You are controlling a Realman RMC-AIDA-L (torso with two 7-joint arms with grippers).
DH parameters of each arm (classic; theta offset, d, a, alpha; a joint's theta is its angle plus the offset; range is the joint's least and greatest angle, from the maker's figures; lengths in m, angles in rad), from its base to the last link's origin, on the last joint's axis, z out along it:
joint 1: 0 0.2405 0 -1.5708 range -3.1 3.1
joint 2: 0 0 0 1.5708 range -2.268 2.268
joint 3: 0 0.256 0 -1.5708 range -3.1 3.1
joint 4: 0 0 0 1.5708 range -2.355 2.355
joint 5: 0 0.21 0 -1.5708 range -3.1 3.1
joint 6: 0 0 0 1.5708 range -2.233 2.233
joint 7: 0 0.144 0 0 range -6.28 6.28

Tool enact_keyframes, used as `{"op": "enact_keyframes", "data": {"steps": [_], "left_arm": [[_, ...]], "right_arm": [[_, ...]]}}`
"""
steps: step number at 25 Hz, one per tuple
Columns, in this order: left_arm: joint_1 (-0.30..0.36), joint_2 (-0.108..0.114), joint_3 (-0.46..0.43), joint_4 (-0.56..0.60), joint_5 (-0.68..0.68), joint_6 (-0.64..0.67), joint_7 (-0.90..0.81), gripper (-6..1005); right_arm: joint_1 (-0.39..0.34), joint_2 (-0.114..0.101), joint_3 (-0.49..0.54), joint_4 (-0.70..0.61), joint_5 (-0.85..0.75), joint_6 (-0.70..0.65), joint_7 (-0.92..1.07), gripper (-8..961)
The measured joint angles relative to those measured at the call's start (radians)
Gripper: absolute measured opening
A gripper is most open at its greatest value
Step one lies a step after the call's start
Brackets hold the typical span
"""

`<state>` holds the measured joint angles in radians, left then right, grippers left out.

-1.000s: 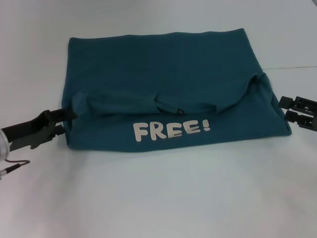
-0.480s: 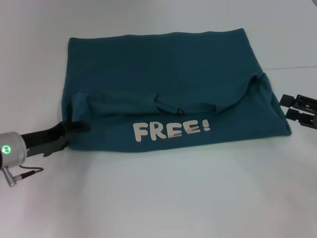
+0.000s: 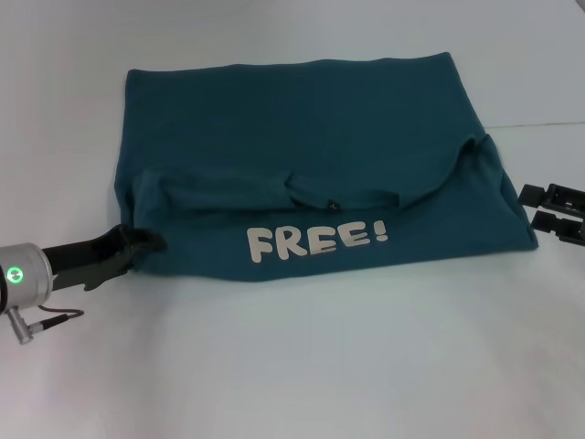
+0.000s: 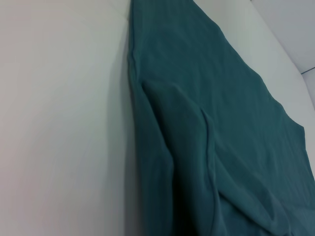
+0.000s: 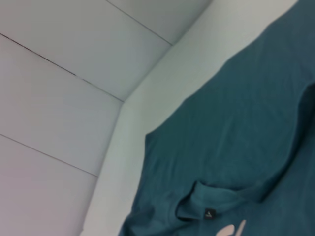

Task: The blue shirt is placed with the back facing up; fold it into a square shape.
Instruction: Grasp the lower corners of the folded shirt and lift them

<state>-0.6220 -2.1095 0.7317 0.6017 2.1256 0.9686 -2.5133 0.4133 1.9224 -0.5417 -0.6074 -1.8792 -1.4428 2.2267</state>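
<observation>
The blue shirt (image 3: 302, 137) lies on the white table, its near part folded over so the collar (image 3: 334, 197) and a white "FREE!" print (image 3: 320, 240) face up. My left gripper (image 3: 146, 241) reaches in low from the left, its tip against the shirt's near-left corner. Just off the shirt's right edge my right gripper (image 3: 537, 207) stands open, holding nothing and apart from the cloth. In the left wrist view the shirt (image 4: 206, 98) shows a folded sleeve ridge. The right wrist view has the shirt (image 5: 236, 137) with its collar tag (image 5: 208, 214).
White tabletop (image 3: 302, 366) surrounds the shirt on all sides. A thin cable (image 3: 46, 318) hangs from the left wrist near the table. White wall panels (image 5: 74, 49) rise behind the table in the right wrist view.
My left gripper has turned its wrist and slid nearer and rightward to the shirt's near-left corner. The right gripper has drawn back a little to the right. The shirt has not moved.
</observation>
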Motion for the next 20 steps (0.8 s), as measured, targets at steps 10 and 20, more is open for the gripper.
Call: {"op": "enact_keyframes", "data": {"steps": [10,20], "left_arm": [[0.002,0.006,0.001,0.008,0.001,0.013,0.007,300],[-0.017,0.017,0.0,0.012,0.001,0.014,0.004,30]], "right_arm": [[0.016,-0.032,-0.011,-0.003,-0.046,0.004,0.021,788],[0.188,-0.135,-0.012,-0.016,-0.448,0.127,0.214,788]]}}
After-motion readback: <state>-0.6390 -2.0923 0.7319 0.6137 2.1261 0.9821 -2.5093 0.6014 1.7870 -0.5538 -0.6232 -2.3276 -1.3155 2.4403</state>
